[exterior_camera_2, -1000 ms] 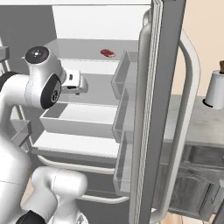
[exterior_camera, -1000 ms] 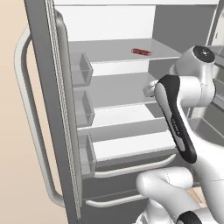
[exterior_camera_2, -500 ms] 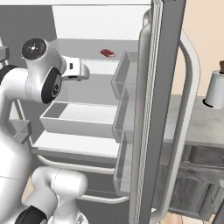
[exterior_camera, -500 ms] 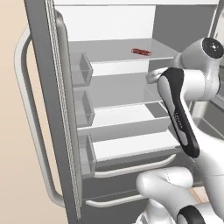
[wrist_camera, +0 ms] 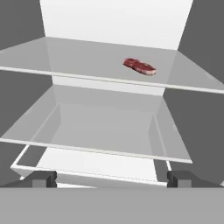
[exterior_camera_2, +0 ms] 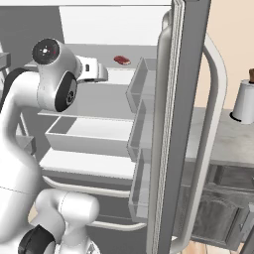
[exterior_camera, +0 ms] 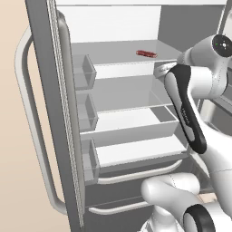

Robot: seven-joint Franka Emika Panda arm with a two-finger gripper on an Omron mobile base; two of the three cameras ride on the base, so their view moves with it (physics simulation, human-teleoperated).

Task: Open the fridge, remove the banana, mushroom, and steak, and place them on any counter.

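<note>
Open fridge [exterior_camera: 113, 27] ahead of me, steak [wrist_camera: 139, 66] lying on the upper shelf.

I am facing into the fridge with both doors standing out to either side of me, bins stacked down their inner faces. The steak is lying on the upper shelf [wrist_camera: 65, 59], toward the back and right of centre. My fingertips [wrist_camera: 43, 178] are spreading wide apart in front of the lower shelf [wrist_camera: 96, 127], well below and short of the steak. A counter [exterior_camera_2: 225, 141] is sitting beyond the right door, with a paper towel roll [exterior_camera_2: 245, 101] standing on it.

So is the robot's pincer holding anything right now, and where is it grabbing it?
No, nothing is held. The pincer is open and empty, in front of the open fridge. The steak lies untouched on the upper shelf, well beyond the fingertips.
</note>
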